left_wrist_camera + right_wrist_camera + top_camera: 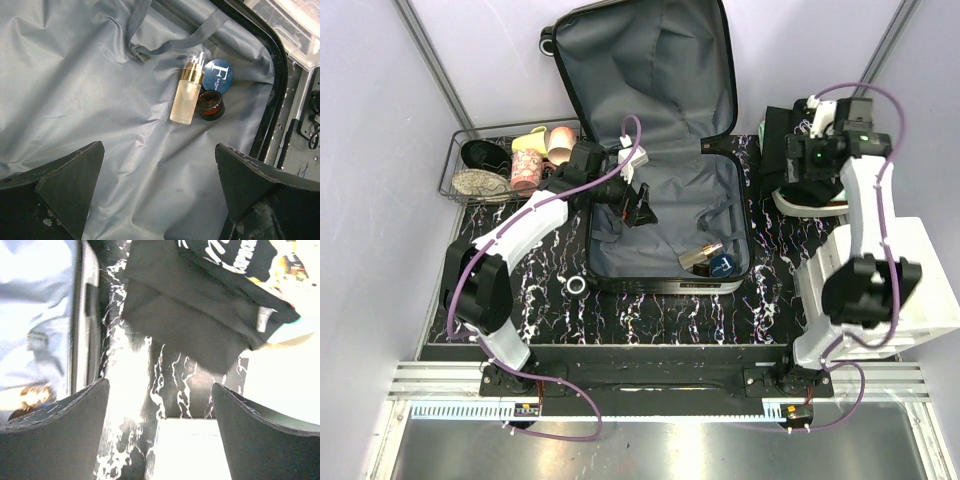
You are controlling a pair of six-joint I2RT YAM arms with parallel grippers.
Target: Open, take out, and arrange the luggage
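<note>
A black table [660,318] veined with white sits between pale walls. A small ring [576,286] lies just off the near left corner of the luggage [670,232]. The luggage lies open mid-table, its lid propped against the back wall and its grey lining creased. In its near right corner a frosted bottle [184,92] with a gold collar touches a blue tin [220,75] and a dark jar [210,105]. The left gripper [159,172] hovers over the luggage's left side, jaws spread wide and empty. Left of the luggage stands a wire basket [455,170] of mugs and dishes. To its right, the right gripper [160,410] hangs with jaws parted and empty above a black printed garment [190,305].
</note>
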